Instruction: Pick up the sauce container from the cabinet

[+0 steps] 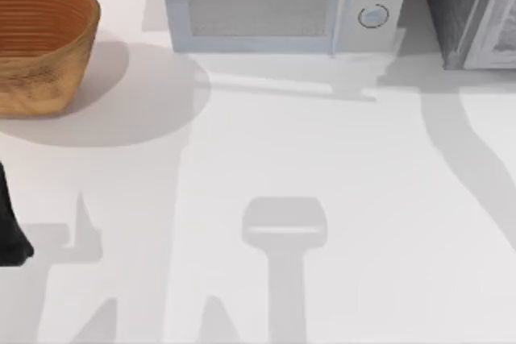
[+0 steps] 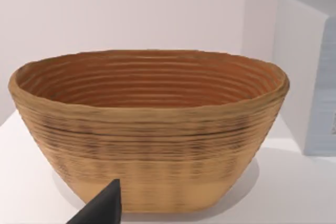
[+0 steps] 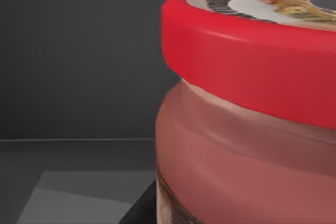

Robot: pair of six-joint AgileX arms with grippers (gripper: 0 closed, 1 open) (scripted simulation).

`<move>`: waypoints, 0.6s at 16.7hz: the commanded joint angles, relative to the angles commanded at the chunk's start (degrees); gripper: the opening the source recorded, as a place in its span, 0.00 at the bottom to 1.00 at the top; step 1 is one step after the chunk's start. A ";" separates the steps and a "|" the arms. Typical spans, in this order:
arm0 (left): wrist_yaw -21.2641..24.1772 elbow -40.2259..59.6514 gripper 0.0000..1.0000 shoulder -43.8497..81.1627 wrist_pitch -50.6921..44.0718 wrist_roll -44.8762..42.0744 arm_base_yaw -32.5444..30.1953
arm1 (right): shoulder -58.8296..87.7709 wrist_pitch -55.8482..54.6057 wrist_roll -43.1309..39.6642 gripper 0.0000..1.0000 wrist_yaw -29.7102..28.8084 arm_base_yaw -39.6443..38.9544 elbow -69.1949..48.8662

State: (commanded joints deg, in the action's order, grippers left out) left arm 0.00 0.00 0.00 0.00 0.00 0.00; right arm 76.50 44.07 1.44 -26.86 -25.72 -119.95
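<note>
The sauce container [image 3: 247, 119] looms very close in the right wrist view. It is a reddish jar with a red lid bearing a pale-and-dark emblem, and it stands upright inside the dark interior of the cabinet [image 3: 79, 56]. A dark part of my right gripper [image 3: 139, 211] shows low beside the jar. From above, the cabinet [image 1: 472, 10] is the grey speckled unit at the table's far right corner. My left arm [image 1: 10, 227] rests at the table's left edge, with my left gripper [image 2: 102, 208] facing the basket.
A woven basket [image 1: 40, 46] stands at the far left, and its ribbed wall [image 2: 149, 145] looms close in the left wrist view. A light-grey microwave [image 1: 274, 2] with two round knobs sits at the back middle. Arm shadows cross the white table [image 1: 322, 159].
</note>
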 joint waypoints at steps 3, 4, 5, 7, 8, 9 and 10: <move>0.00 0.00 1.00 0.00 0.00 0.00 0.00 | -0.16 0.16 0.00 0.00 -0.13 -0.13 0.01; 0.00 0.00 1.00 0.00 0.00 0.00 0.00 | -0.14 0.00 0.09 0.00 -0.01 0.12 -0.11; 0.00 0.00 1.00 0.00 0.00 0.00 0.00 | -0.15 0.00 0.09 0.00 -0.01 0.12 -0.11; 0.00 0.00 1.00 0.00 0.00 0.00 0.00 | -1.72 -1.06 0.14 0.00 0.46 0.53 1.63; 0.00 0.00 1.00 0.00 0.00 0.00 0.00 | -3.22 -2.05 0.17 0.00 0.92 0.96 3.41; 0.00 0.00 1.00 0.00 0.00 0.00 0.00 | -5.12 -3.26 0.19 0.00 1.50 1.53 5.79; 0.00 0.00 1.00 0.00 0.00 0.00 0.00 | -7.36 -4.66 0.20 0.00 2.19 2.23 8.77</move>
State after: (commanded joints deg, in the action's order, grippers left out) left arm 0.00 0.00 0.00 0.00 0.00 0.00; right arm 69.14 39.41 1.64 -24.67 -23.48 -111.18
